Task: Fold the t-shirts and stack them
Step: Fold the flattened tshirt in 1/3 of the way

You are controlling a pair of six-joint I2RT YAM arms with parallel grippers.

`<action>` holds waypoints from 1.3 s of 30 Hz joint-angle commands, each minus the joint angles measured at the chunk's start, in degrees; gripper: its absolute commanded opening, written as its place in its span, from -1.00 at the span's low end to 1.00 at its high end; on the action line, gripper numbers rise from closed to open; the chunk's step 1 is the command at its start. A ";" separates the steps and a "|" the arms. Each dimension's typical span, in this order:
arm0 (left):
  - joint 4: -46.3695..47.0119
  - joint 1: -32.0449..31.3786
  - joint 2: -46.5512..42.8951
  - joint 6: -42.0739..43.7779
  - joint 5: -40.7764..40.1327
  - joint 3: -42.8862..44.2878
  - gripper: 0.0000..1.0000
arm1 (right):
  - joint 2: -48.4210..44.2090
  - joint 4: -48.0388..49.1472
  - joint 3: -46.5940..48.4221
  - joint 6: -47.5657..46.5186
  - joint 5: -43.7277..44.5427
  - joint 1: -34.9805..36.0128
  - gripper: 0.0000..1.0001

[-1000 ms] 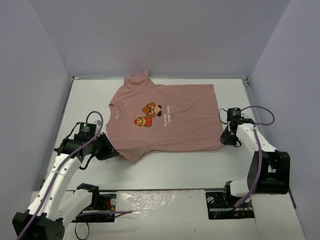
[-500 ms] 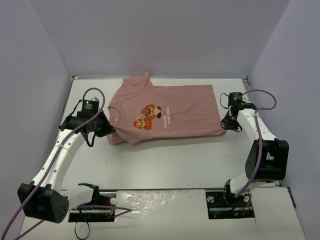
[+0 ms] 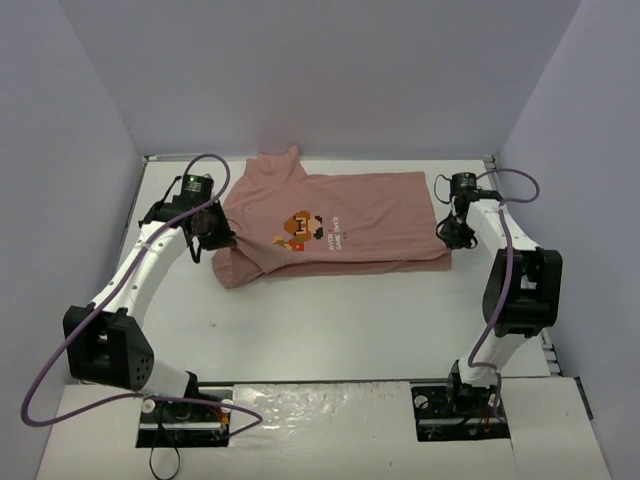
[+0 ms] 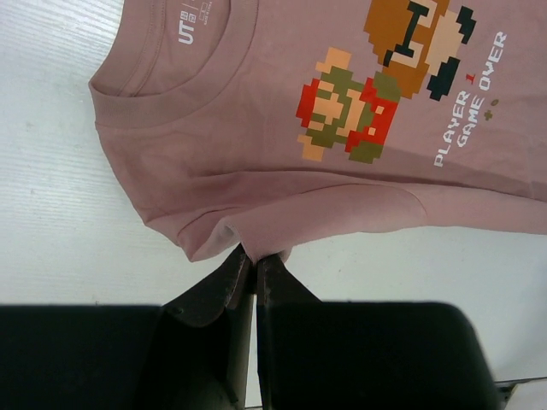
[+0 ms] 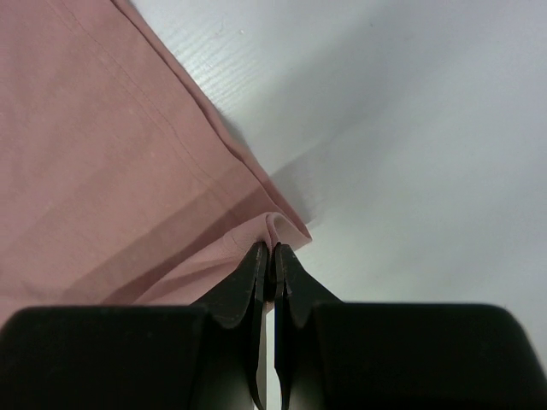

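Observation:
A dusty-pink t-shirt (image 3: 350,215) with a pixel-art print lies across the back of the white table, its near long edge lifted and folding over toward the back. My left gripper (image 3: 218,240) is shut on the shirt's shoulder edge beside the collar; in the left wrist view the fingertips (image 4: 254,260) pinch pink cloth (image 4: 256,171) below the print. At the shirt's right end my right gripper (image 3: 447,232) is shut on the hem corner. The right wrist view shows its fingertips (image 5: 272,252) closed on a small fold of the t-shirt (image 5: 102,154).
Bare white table (image 3: 330,320) spreads in front of the shirt. Lilac walls (image 3: 70,150) close in the left, back and right sides. Both arm bases stand at the near edge, with purple cables looping over the arms.
Both grippers have carried the shirt's near edge away from the front toward the back wall, so the shirt has folded lengthwise and now looks narrower. Both arms have stretched out farther.

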 commanded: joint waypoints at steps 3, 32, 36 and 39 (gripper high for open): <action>3.05 0.48 2.60 3.80 -1.46 3.54 -1.00 | 2.83 -0.63 6.68 -1.20 2.32 1.14 -1.00; 3.79 2.15 15.56 12.19 -1.02 17.08 -1.00 | 12.79 -0.61 15.66 -2.05 4.23 3.16 -1.00; 3.82 2.12 17.88 13.56 -0.38 19.26 -1.00 | 14.41 -0.55 16.56 -2.54 4.17 3.40 -1.00; 3.68 2.15 19.40 14.38 -0.58 19.98 -1.00 | 15.39 -0.57 17.29 -2.91 4.06 3.73 -1.00</action>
